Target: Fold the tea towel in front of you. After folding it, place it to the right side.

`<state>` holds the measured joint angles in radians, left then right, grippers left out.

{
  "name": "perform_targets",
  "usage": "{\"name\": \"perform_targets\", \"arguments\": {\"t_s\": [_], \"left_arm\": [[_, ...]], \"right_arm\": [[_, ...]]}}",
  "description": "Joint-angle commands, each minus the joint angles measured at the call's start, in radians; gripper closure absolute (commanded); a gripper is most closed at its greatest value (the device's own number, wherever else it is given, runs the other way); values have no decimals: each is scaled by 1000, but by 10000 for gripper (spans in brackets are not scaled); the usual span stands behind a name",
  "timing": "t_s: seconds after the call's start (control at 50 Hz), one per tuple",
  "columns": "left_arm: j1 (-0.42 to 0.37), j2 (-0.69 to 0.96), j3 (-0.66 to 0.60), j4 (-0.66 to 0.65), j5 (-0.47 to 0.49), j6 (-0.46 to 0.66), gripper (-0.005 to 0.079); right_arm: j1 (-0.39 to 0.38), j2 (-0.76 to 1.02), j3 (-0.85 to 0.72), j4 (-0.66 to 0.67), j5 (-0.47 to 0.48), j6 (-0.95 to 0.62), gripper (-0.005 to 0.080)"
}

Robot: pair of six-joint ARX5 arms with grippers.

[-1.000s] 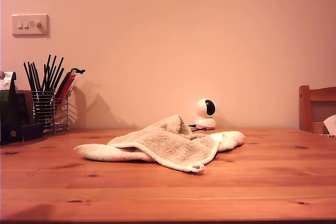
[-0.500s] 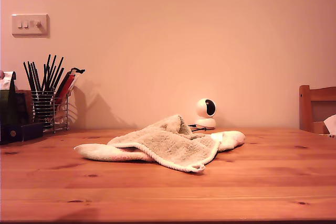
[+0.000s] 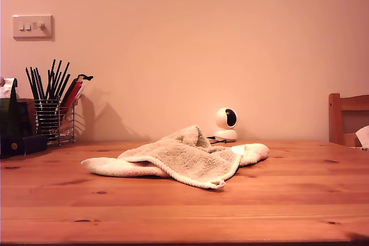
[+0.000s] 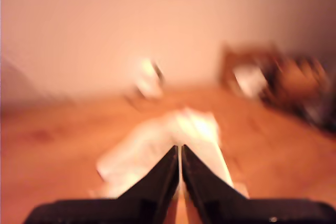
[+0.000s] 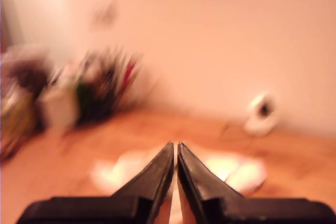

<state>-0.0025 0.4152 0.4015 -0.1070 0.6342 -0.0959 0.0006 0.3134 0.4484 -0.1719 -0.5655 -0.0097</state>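
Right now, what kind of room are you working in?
Probably a home kitchen or dining room: a wooden table against a plain wall, a wire holder of utensils, a wooden chair, and the crumpled towel on the table.

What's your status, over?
My first claw shut, empty; my second claw shut, empty. Towel crumpled on the table, unfolded, untouched. Small camera behind it; nothing in the way.

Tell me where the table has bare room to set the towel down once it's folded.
Bare wood runs from the tea towel to the chair on the exterior view's right, and along the near edge. The exterior view's left is crowded by the utensil rack.
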Motion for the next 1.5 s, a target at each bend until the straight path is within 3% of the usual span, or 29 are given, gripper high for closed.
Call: {"name": "perform_targets", "arguments": {"t_s": [0.0, 0.28, 0.54, 0.62, 0.76, 0.98, 1.16, 1.48], "left_arm": [[-18, 83, 31, -6, 37, 69, 761], [-146, 455, 170, -45, 68, 402, 761], [-289, 748, 295, -53, -76, 783, 761], [-325, 829, 330, -49, -104, 918, 761], [-362, 973, 391, -37, -120, 1080, 761], [-373, 1118, 456, 5, -121, 1122, 739], [-374, 1150, 484, 19, -121, 1122, 500], [-375, 1150, 485, 26, -146, 1117, 496]], "right_arm": [[0, 81, 23, -8, -41, -40, 765], [76, 420, 119, -28, -89, -253, 765], [223, 681, 206, 5, -14, -531, 745], [275, 747, 234, 17, 34, -602, 704], [374, 848, 279, 72, 135, -658, 562], [495, 983, 289, 214, 270, -673, 408], [555, 1111, 289, 290, 323, -670, 367], [580, 1337, 396, 327, 336, -644, 362]]}}
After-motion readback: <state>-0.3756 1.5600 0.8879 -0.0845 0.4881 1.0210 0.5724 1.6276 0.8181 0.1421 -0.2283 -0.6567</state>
